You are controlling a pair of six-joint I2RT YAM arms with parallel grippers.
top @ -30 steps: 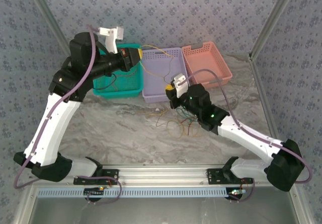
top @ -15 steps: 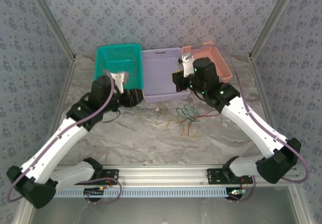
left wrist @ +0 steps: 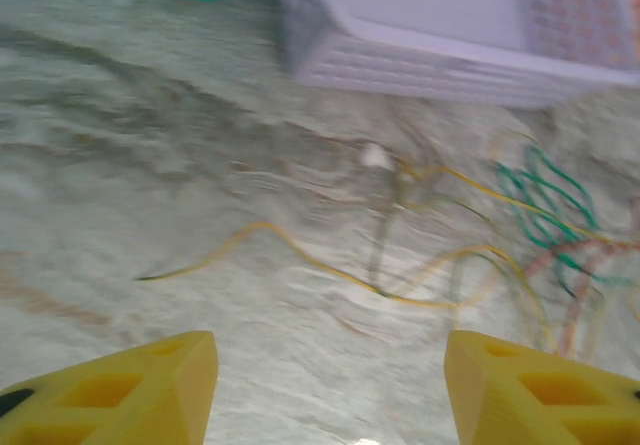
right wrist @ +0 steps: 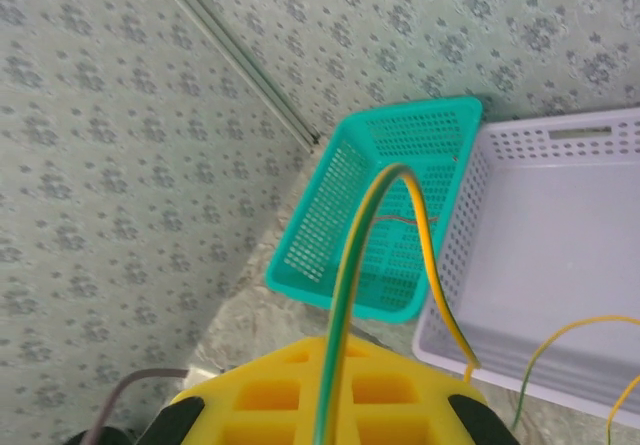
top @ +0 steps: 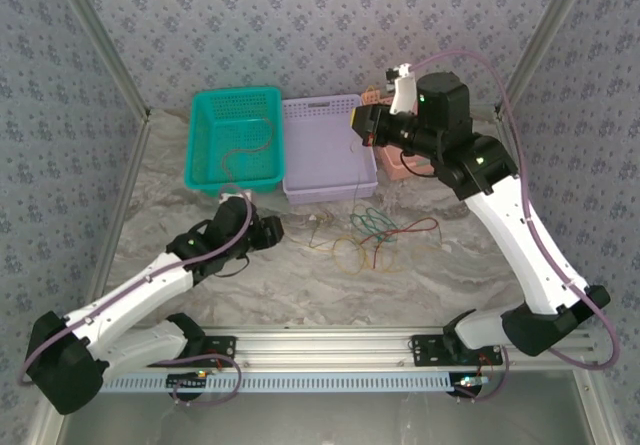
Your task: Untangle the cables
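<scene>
lying in a loose tangle on the counter [top: 425, 277], the cables [top: 365, 240] sit on the near side of the purple basket [top: 312, 145], in the middle ground between the two arms. yellow, green, red and orange strands cross one another there. one more thin strand lies curled inside the teal basket [top: 215, 105] at the far left.

the left fingers [top: 272, 229] hang low over the counter, just left of the tangle and pointed toward it. from the left wrist camera they stand wide apart with nothing between them. a yellow strand [left wrist: 300, 255] snakes across the marble ahead of them, and green loops [left wrist: 545, 205] lie farther right. that view is blurred, so the finer crossings cannot be made out.

the right fingers [right wrist: 360, 385] are raised high at the far side, above the seam between the purple basket and the pink basket [top: 388, 165]. they are clenched on a yellow-green cable [right wrist: 365, 215], which arches up out of them and bends down toward the purple basket. in the overhead view a thin strand drops from them across the purple basket toward the tangle.
</scene>
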